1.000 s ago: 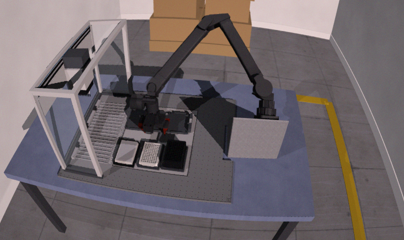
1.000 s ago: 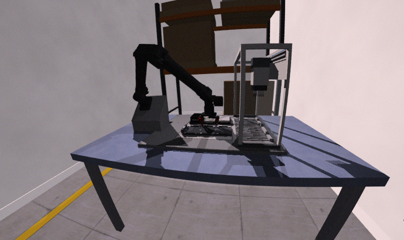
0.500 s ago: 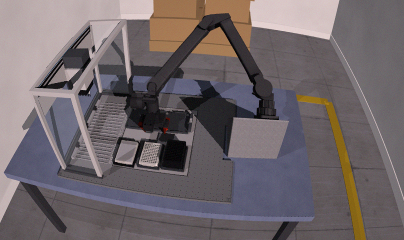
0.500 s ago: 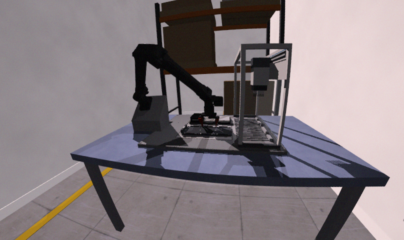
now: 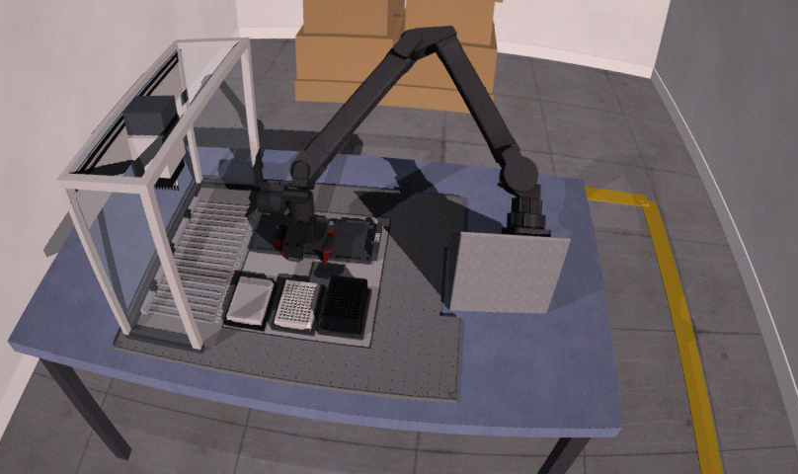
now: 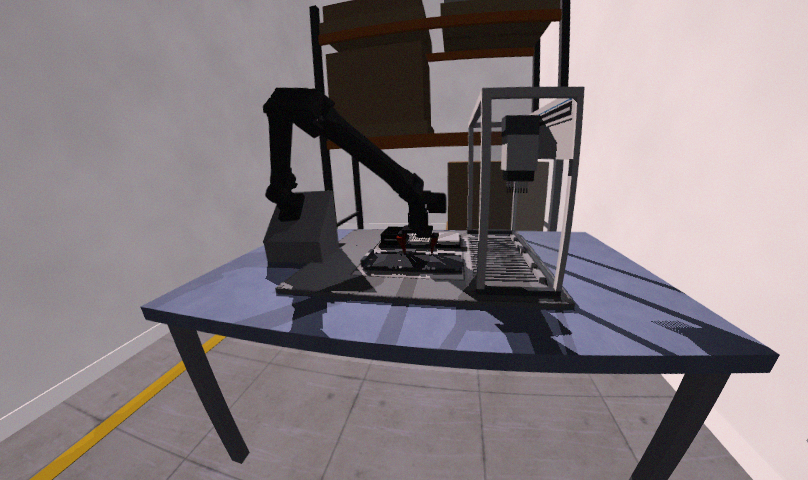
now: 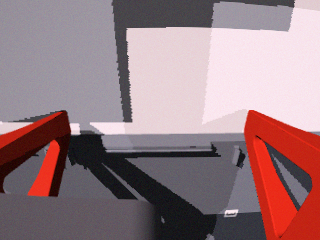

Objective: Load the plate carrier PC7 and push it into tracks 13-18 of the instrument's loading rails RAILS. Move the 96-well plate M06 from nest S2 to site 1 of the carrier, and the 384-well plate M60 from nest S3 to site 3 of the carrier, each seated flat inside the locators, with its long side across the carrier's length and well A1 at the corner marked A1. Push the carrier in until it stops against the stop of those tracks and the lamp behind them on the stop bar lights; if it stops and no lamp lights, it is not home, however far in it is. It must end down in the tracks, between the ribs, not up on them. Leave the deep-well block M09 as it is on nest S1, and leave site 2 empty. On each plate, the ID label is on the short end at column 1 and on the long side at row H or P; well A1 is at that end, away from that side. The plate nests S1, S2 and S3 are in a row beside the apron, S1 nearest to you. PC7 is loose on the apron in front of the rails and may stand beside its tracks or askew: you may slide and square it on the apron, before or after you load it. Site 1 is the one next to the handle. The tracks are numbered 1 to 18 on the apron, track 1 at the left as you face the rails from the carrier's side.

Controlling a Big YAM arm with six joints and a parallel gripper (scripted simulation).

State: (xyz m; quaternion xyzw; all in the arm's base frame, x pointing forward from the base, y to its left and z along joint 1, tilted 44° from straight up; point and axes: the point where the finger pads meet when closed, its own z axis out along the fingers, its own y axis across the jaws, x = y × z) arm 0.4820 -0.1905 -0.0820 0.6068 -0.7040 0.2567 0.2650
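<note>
A grey tiled floor with a yellow line [image 5: 679, 305] and stacked cardboard boxes [image 5: 356, 52] surrounds one blue table [image 5: 509, 375], which bears a perforated grey base plate [image 5: 391, 363]. On it, at 9 o'clock in the top view, stands one glass-walled instrument frame [image 5: 156, 234] with the ribbed loading rails RAILS [image 5: 206, 258] on its floor.

Three nests sit in a row at 6 o'clock of the gripper, each holding one item: a pale plate, M60 [image 5: 250, 300], nearest the rails; a white well plate, M06 [image 5: 296, 304], in the middle; and a black deep-well block, M09 [image 5: 345, 305], at the 3 o'clock end.

One dark carrier, PC7 [image 5: 356, 237], lies on the apron just at 12 o'clock of the nests, reaching away from the rails. Whether its sites hold anything cannot be told under the arm.

One black arm [image 5: 356, 112] rises from a grey pedestal [image 5: 506, 273] at 3 o'clock and reaches down over the carrier's rail-side end. Its gripper [image 5: 305, 245] has two red fingers, spread fully apart and holding nothing; the wrist view shows part of the dark carrier and its edge between them.
</note>
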